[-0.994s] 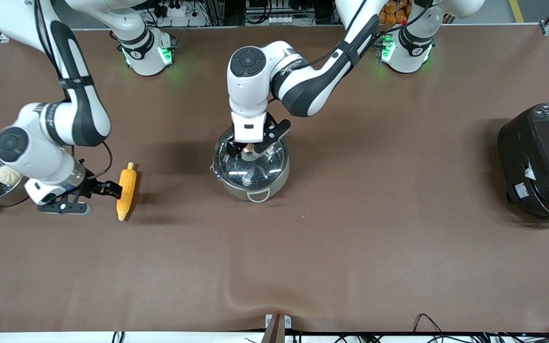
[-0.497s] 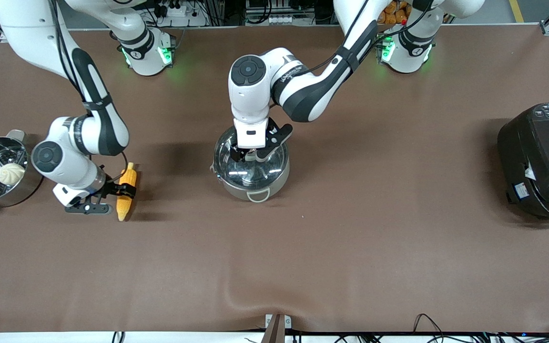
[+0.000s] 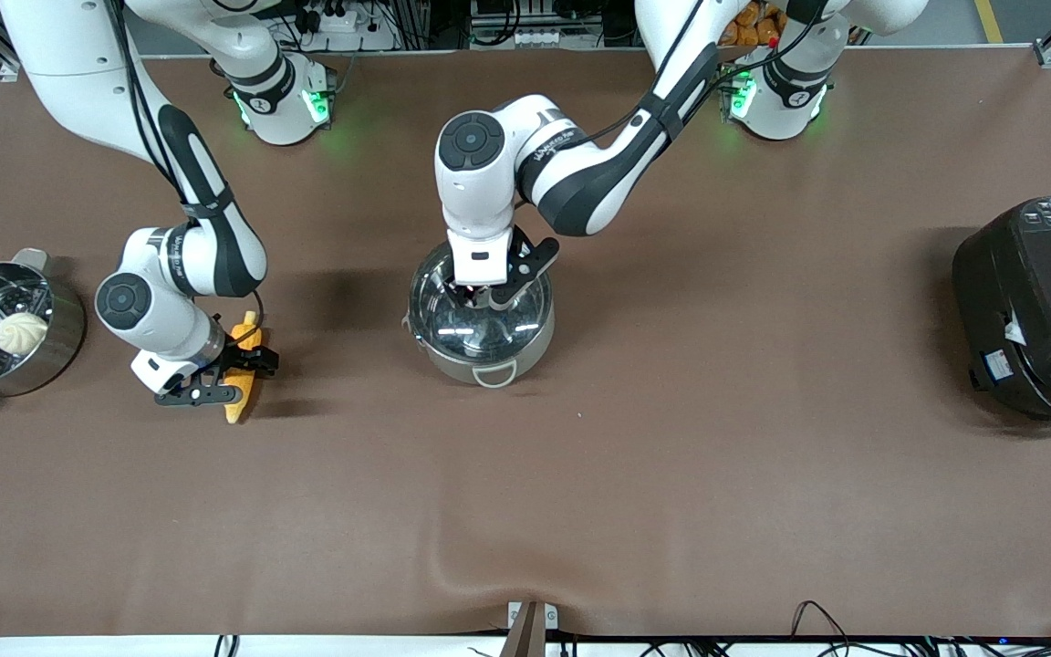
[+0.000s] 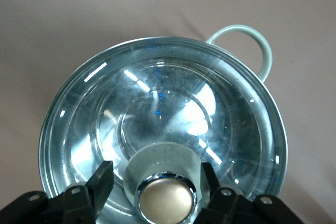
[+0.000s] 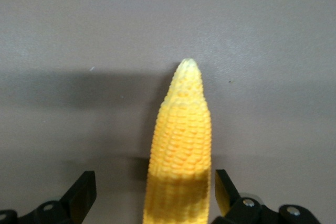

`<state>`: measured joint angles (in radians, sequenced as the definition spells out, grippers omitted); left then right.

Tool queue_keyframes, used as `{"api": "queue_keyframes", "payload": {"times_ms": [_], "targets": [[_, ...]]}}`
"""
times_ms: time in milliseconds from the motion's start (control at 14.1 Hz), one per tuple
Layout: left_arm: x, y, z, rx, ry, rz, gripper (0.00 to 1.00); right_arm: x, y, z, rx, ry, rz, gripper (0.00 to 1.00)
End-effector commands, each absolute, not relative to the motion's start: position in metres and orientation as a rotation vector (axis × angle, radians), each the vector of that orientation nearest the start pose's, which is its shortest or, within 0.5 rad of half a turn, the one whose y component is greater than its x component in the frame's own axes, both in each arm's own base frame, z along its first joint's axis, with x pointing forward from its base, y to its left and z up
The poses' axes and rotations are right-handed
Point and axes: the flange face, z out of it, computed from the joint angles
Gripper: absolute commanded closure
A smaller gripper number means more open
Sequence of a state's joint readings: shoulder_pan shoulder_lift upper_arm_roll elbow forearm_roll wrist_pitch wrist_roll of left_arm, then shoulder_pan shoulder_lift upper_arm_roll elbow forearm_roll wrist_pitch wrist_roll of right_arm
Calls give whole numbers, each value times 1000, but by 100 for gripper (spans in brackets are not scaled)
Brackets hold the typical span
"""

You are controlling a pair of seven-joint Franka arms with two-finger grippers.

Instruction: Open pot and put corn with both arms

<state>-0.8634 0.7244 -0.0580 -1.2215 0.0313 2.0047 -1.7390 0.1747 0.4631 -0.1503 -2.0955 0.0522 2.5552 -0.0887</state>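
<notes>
On the table, yellow tapered corn [image 5: 179, 150] lies.

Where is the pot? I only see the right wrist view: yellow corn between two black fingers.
Observer: The pot stands mid-table, beside the corn, toward the left arm's end.
Operator: Is its lid off?
Observer: No. The glass lid sits on it, and the left end effector is at its knob.
Operator: Anything else near my corn?
Observer: A steamer pot holding a white bun, toward the right arm's end.
</notes>
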Motion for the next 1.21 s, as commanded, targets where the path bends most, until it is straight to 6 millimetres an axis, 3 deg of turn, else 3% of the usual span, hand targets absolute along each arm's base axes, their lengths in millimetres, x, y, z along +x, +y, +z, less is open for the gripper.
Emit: {"api": "queue_keyframes", "payload": {"times_ms": [0, 497, 639, 923, 994, 1135], "targets": [[465, -596, 352, -2930, -1302, 25, 24, 583, -3, 200, -3168, -207, -22, 0], [462, -601, 349, -2936, -1309, 43, 30, 581, -8, 184, -3170, -197, 0, 0], [462, -601, 351, -2937, -1316, 44, 30, 579, -6, 180, -3170, -202, 12, 13], [463, -601, 350, -2935, -1332, 55, 32, 580, -6, 182, -3170, -200, 9, 62], [463, -601, 348, -2932, -1331, 56, 33, 580, -6, 184, -3170, -200, 7, 70], [463, -601, 345, -2930, -1327, 58, 48, 583, -5, 189, -3168, -202, 0, 74]]}}
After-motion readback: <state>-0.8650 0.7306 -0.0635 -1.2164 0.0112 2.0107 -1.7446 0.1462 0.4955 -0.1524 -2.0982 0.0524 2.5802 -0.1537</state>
